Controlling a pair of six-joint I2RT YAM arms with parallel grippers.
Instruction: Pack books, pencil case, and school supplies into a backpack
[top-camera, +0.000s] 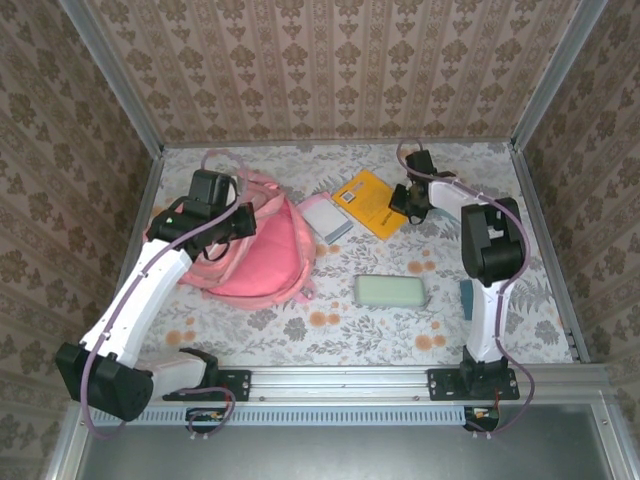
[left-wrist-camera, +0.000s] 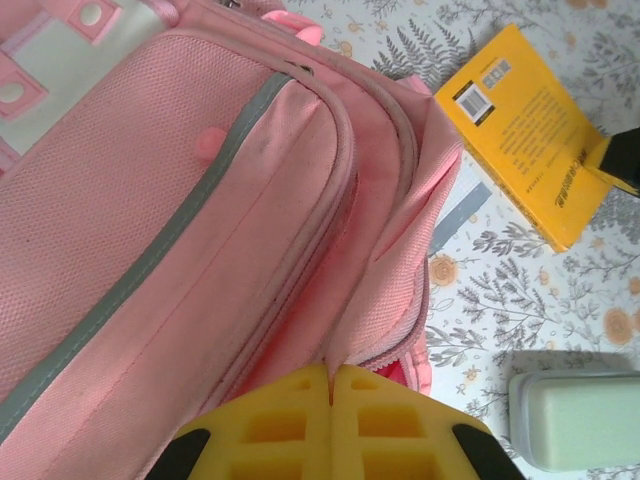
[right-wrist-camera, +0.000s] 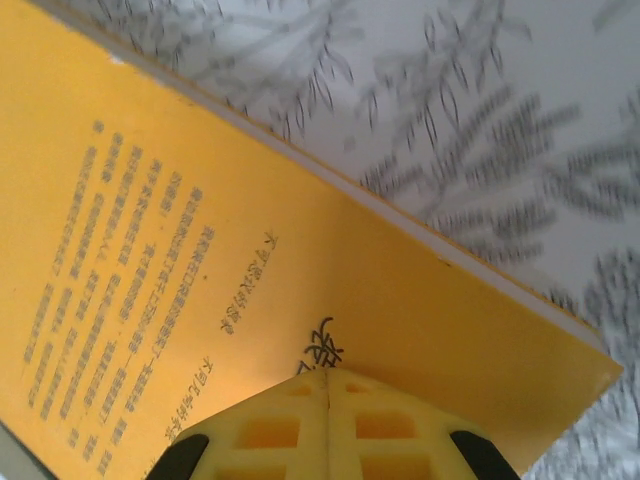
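On the table (top-camera: 300, 335), seen from above, the backpack (top-camera: 265, 255) lies left of centre with the left gripper (top-camera: 240, 228) over its upper left, the pad (top-camera: 327, 217) just beside its right edge, the book (top-camera: 370, 203) further back with the right gripper (top-camera: 400, 208) at its right corner, and the case (top-camera: 391, 291) alone nearer the bases. Over on the left wrist, the left gripper (left-wrist-camera: 330, 372) is pressed together right at a fold of backpack (left-wrist-camera: 200, 200) fabric, pinching it or not I can't tell, with the book (left-wrist-camera: 525, 130) upper right and the case (left-wrist-camera: 580, 420) lower right. Right wrist now: the right gripper (right-wrist-camera: 328, 375) is pressed together as well, tips at the book's (right-wrist-camera: 200, 250) cover near its edge
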